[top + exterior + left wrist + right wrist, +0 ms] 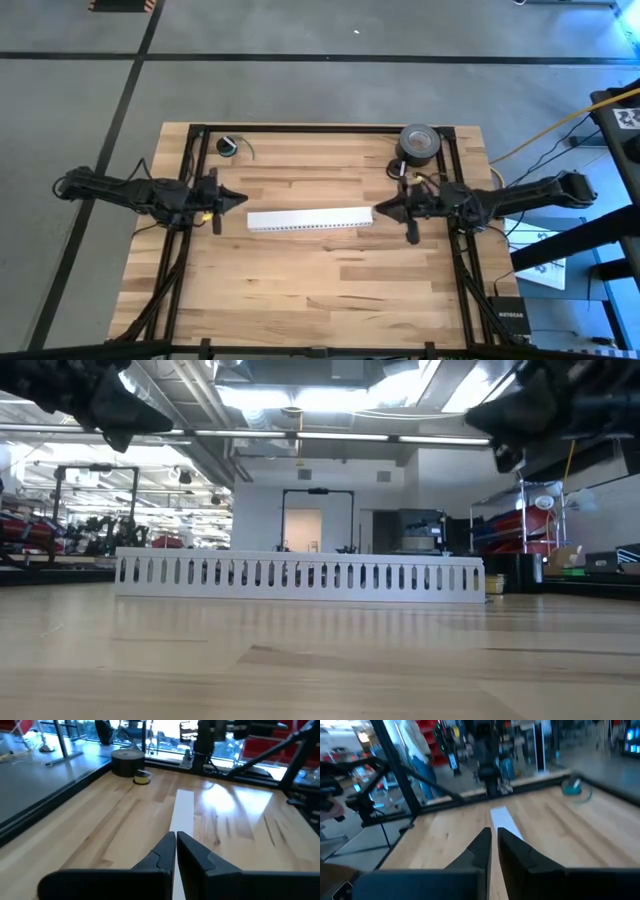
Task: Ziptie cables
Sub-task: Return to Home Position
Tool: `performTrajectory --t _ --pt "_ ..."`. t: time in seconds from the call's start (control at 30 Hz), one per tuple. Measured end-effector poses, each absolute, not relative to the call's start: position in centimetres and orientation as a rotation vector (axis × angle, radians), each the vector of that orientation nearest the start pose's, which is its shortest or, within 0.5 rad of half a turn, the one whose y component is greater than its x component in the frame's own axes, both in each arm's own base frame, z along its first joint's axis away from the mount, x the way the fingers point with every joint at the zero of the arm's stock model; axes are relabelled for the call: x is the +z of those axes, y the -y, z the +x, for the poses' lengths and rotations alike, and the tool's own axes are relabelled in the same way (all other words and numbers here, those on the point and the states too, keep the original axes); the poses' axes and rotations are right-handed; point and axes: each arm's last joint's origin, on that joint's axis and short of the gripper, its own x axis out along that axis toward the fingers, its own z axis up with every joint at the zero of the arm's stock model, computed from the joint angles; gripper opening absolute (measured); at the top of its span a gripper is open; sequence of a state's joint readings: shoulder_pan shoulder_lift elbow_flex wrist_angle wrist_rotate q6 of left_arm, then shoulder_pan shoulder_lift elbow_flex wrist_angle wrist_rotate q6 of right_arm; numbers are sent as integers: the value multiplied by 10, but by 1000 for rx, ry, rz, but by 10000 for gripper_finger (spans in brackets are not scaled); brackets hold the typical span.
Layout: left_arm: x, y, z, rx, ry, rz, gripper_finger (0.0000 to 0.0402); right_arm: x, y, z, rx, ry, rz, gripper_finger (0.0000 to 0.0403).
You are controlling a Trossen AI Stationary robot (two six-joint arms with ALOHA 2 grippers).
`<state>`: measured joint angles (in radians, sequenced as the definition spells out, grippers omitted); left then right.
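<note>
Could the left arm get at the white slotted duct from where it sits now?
Probably yes. The left pincer hangs shut, raised just off the nearer end of the white duct, with nothing between them and nothing lying on the duct.

A long white slotted plastic duct (310, 219) lies across the middle of the pale wooden plank table (300, 300), its ends pointing left and right. The left arm's dark two-finger gripper (240, 199) hangs above the table just off the duct's left end, and the right arm's dark two-finger gripper (380, 211) just off its right end. Behind the duct, a dark grey roll of tape (420, 143) sits at the back right corner, and a small round coil with a green wire (229, 147) lies near the back left corner.
</note>
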<state>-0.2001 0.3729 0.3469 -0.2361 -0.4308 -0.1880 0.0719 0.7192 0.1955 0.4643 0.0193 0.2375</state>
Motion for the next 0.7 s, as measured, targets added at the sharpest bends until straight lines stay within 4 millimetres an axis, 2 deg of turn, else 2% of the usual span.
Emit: performTrajectory --t 0.23,0.37,0.47,0.7 --pt "229 12 109 167 -203 -103 0 192 -10 139 65 43 204 17" --pt "214 14 109 91 -154 -122 0 179 -8 133 30 52 204 17" --pt "205 14 107 80 -130 -143 0 174 -8 131 25 73 181 17" --pt "203 10 92 87 -111 -139 0 170 -7 131 2 38 135 17"
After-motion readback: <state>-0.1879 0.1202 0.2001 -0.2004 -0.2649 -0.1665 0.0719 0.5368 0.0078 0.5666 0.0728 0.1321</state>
